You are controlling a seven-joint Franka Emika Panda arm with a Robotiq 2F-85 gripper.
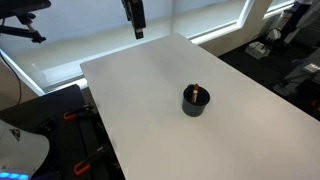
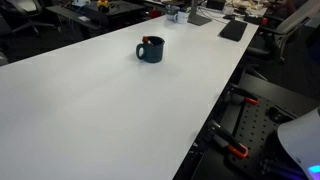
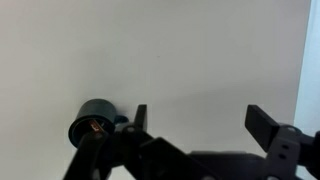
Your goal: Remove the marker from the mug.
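The mug [image 1: 196,101] is a small dark squat cup standing on the white table [image 1: 150,80]. It also shows in an exterior view [image 2: 150,50] and at the lower left of the wrist view [image 3: 93,122]. The reddish-orange marker [image 1: 197,90] stands inside the mug, its tip showing above the rim; it also shows inside the mug in the wrist view [image 3: 96,128] and in an exterior view [image 2: 146,41]. My gripper [image 3: 200,120] is open and empty, high above the table and well away from the mug. In an exterior view it hangs at the top [image 1: 136,22].
The table's edges run close to a black frame with orange clamps [image 2: 240,150]. Desks with clutter [image 2: 200,12] stand beyond the far end. Bright window panels [image 1: 60,55] lie behind the table. A chair [image 1: 25,25] stands at the upper left.
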